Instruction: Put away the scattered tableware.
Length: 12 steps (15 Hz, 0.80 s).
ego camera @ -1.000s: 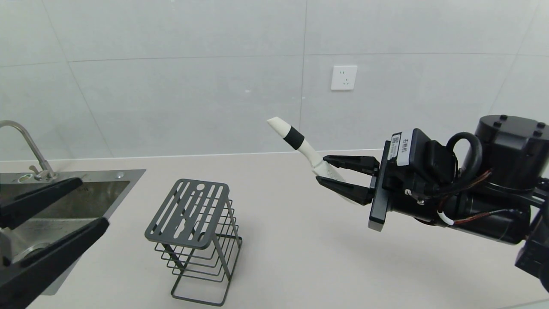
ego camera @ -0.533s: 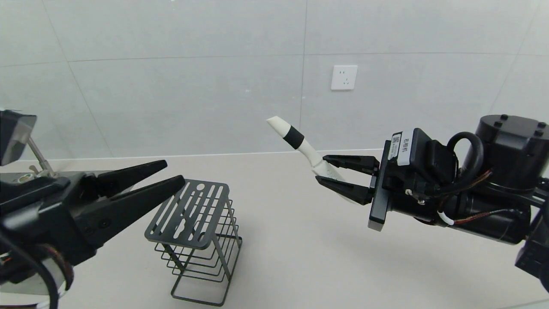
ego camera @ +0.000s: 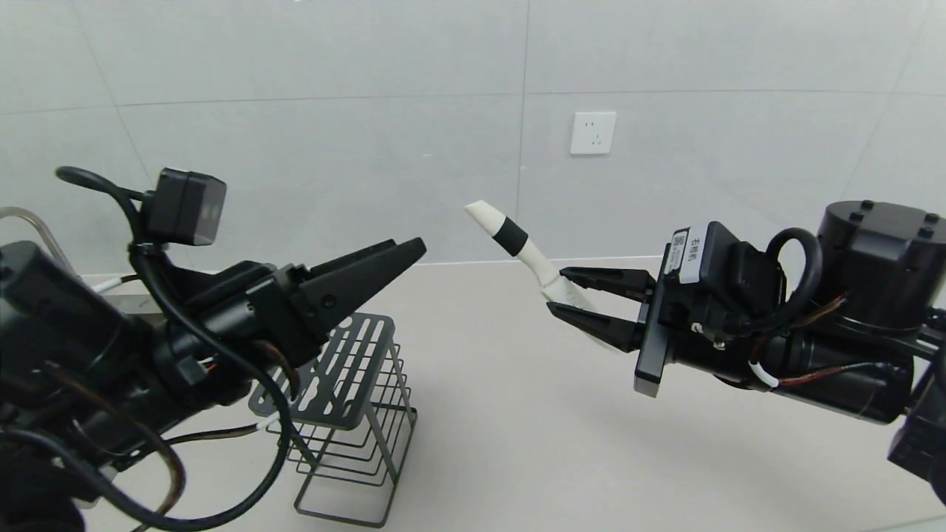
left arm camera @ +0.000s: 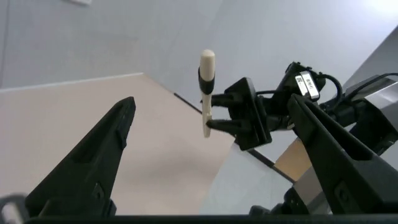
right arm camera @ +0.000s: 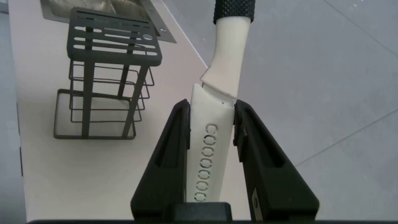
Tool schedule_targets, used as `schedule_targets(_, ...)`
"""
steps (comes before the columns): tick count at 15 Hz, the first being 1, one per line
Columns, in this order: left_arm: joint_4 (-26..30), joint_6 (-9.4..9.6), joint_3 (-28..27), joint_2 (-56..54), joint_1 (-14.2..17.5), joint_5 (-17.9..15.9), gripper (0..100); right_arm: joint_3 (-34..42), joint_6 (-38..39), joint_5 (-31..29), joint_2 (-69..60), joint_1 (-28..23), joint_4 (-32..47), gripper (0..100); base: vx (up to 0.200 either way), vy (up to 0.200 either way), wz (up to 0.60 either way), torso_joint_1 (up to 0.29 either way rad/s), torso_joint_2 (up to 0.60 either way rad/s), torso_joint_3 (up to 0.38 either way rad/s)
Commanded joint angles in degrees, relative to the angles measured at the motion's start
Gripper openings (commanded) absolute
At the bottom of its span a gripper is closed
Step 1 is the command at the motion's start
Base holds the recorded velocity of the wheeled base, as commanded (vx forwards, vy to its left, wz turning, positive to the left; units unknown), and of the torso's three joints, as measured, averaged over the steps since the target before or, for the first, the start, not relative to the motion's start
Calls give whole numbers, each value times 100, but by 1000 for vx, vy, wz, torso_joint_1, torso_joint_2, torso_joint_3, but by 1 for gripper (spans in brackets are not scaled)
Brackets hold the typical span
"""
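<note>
**Head view.** One white utensil (ego camera: 517,247) is clamped in the right gripper (ego camera: 558,290) and is held in the air above the countertop (ego camera: 517,414), well apart from the rack (ego camera: 332,369). The handle is smooth and rounded, carries one black band, and is tilted up toward the tiled wall. The two tapered black fingers of the right gripper are closed on the flat end of the utensil. The left gripper (ego camera: 405,253) is raised above the rack and is pointed toward the utensil without touching it. One rack is seen: dark grey metal, with a slotted top plate on a frame of thin wire (it stands upright on the matt, pale countertop). One white socket (ego camera: 592,133) is mounted on the wall.

**Left wrist view.** The two fingers (left arm camera: 93,168) of the left gripper are spread wide with nothing between them. The utensil is seen beyond them, handle upward, in the other gripper.

**Right wrist view.** The flat white part is pinched between both pads; a single row of small oval holes is stamped in it. The black band is knurled. A steel sink (right arm camera: 99,9) lies just behind the rack.
</note>
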Motion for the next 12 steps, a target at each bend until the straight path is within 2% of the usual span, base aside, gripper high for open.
schedule_targets(1, -542, -5, -45, 1007, -354, 8, 100, -6, 59, -62, 5, -1, -69, 0, 0, 0, 0, 0, 0, 0)
schedule_targets(6, -718, 12, -713, 1552, -583, 61, 100, -32, 147, -273, 22, -1, -112, 0, 0, 0, 0, 0, 0, 0)
schedule_targets(9, -718, 21, -1461, 1886, -697, 404, 100, -67, 147, -273, 40, -1, -121, 0, 0, 0, 0, 0, 0, 0)
schedule_targets(12, -718, 21, -1891, 2088, -750, 448, 100, -102, 147, -273, 93, -1, -192, 0, 0, 0, 0, 0, 0, 0)
